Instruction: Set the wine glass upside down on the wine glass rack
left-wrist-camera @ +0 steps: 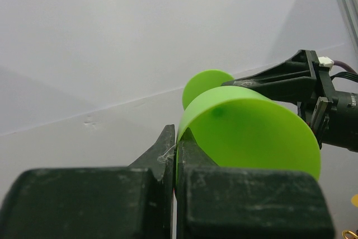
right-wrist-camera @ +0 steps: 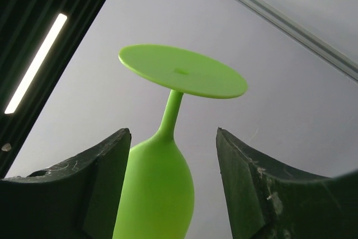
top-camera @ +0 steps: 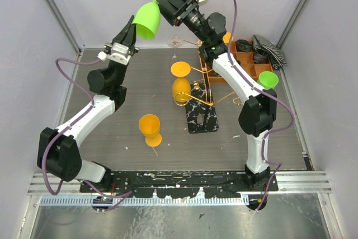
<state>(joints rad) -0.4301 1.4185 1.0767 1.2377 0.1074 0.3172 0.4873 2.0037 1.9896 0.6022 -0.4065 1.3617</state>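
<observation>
A green wine glass (top-camera: 149, 19) is held high above the back of the table, foot up and bowl down. My left gripper (top-camera: 132, 25) is shut on the bowl's rim; the left wrist view shows its jaws (left-wrist-camera: 178, 134) pinching the thin green wall (left-wrist-camera: 251, 132). My right gripper (top-camera: 164, 5) is open, its fingers on either side of the bowl top and stem (right-wrist-camera: 162, 183), under the round foot (right-wrist-camera: 182, 71). The wine glass rack (top-camera: 205, 74), gold wire on a marbled base (top-camera: 201, 118), stands mid-table below with an orange glass (top-camera: 180, 85) hanging on it upside down.
Another orange glass (top-camera: 150, 128) stands upright on the table left of the rack. A second green glass (top-camera: 267, 79) sits at the right beside the orange compartment tray (top-camera: 244, 55), with striped cloth behind. White walls enclose the table.
</observation>
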